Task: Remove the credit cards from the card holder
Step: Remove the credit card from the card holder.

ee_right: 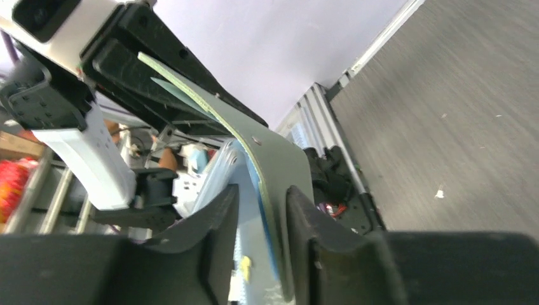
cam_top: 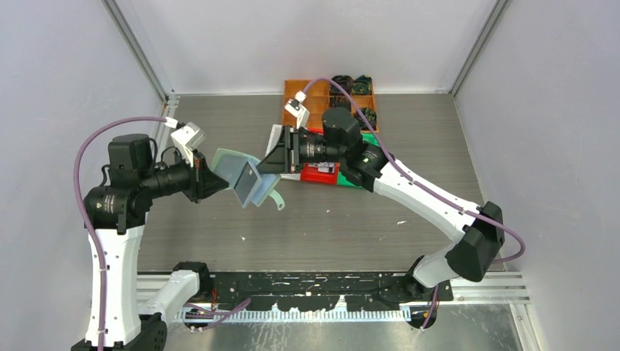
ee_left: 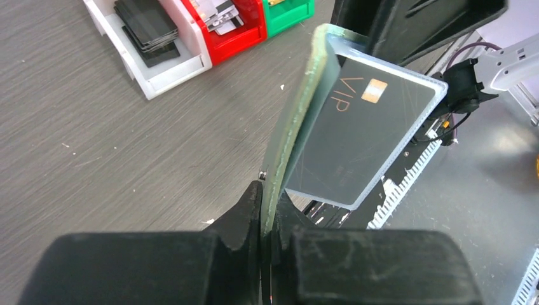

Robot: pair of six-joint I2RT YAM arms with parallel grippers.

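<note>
The pale green card holder (cam_top: 245, 183) hangs open above the table between both arms. My left gripper (ee_left: 267, 194) is shut on the lower edge of its green cover (ee_left: 293, 121). A black credit card (ee_left: 362, 127) marked VIP, with a gold chip, sits in a clear pocket of the holder. My right gripper (ee_right: 264, 194) straddles the holder's far edge (ee_right: 279, 159). Its jaws stand apart: the cover lies against the right finger and a gap shows beside the left one. In the top view the right gripper (cam_top: 272, 162) is at the holder's right end.
A white bin (ee_left: 159, 76) holds a stack of black cards (ee_left: 149, 28), and a red bin (ee_left: 235, 38) beside it holds silvery cards. A green bin (ee_left: 289, 16) follows. An orange compartment tray (cam_top: 296, 91) with dark bundles stands at the back.
</note>
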